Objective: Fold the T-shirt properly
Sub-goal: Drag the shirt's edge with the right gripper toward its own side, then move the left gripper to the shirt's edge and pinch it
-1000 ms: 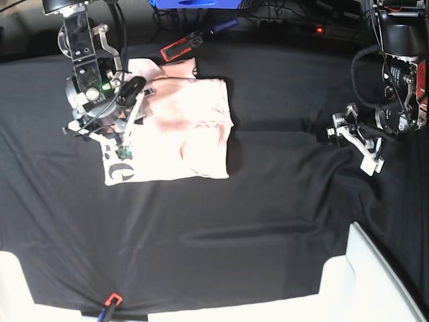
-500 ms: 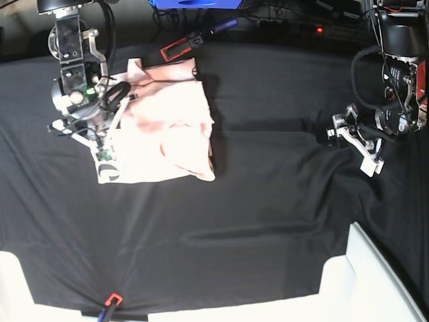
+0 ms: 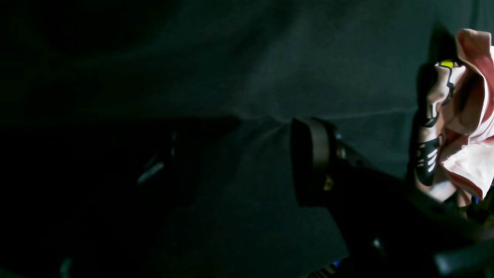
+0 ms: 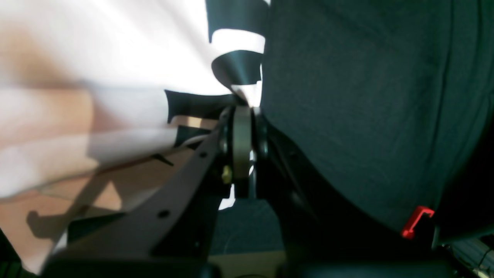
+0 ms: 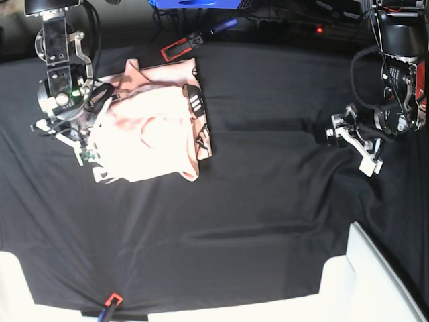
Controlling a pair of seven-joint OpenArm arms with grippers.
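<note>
Upper left of the base view: T-shirt (image 5: 151, 134), soft pale pink cotton, bunched into a rough rectangle on the counter (image 5: 268, 221), draped in matte black cloth with shallow creases. Along the shirt's right edge, a turned-over strip showing black printed stripes and lettering; surface rumpled, with rounded folds near the middle. In the left wrist view, the same garment (image 3: 463, 116) at the far right edge, crumpled, glossy-looking black stripe print on pink folds.

At the shirt's left edge, right pincer (image 5: 87, 144), pale metal and black plastic with a small green light on the body, fingers pressed together on the fabric. In the right wrist view, right pincer (image 4: 242, 116) pinching a thin edge of the T-shirt (image 4: 96, 77) between flat dark pads; cloth stretched in blurred, bright pleats to the left, black print patches near the grip.

At the right of the base view, left pincer (image 5: 365, 151), white angular fingers spread apart, nothing between them, well apart from the shirt, low over the black cloth. In the left wrist view, only one rounded dark pad (image 3: 310, 162) clear; the rest lost in shadow.

Near the top edge, just above the shirt, a flat red-and-black tool (image 5: 179, 47). At the bottom, pale smooth panels (image 5: 362, 282) at the corners and a small red-tipped item (image 5: 110, 300).
</note>
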